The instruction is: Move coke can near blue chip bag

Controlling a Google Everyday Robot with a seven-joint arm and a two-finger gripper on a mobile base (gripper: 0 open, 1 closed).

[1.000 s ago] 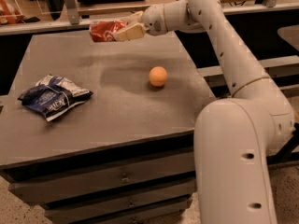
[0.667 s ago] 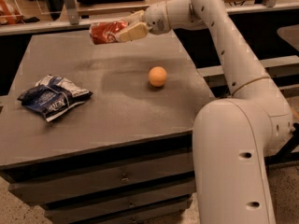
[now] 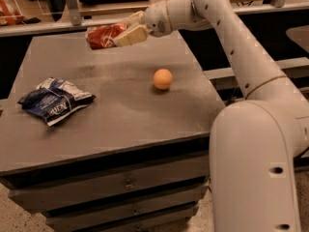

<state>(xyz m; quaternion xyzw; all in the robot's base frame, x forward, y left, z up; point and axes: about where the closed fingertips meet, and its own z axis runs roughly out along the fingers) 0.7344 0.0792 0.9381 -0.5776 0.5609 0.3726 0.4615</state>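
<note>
My gripper (image 3: 126, 30) is shut on the coke can (image 3: 102, 36), a red can with white markings held sideways in the air above the far part of the grey table (image 3: 120, 110). The can sticks out to the left of the fingers. The blue chip bag (image 3: 54, 100), dark blue and white and wrinkled, lies flat on the table near its left edge, well to the left of and nearer the camera than the can.
An orange ball (image 3: 162, 79) sits on the table right of centre, below and right of the can. The table has drawers in its front. My white arm runs along the right side. Shelves and clutter stand behind the table.
The gripper with the can has shifted slightly to the left and a little lower. The bag and the ball have not moved.
</note>
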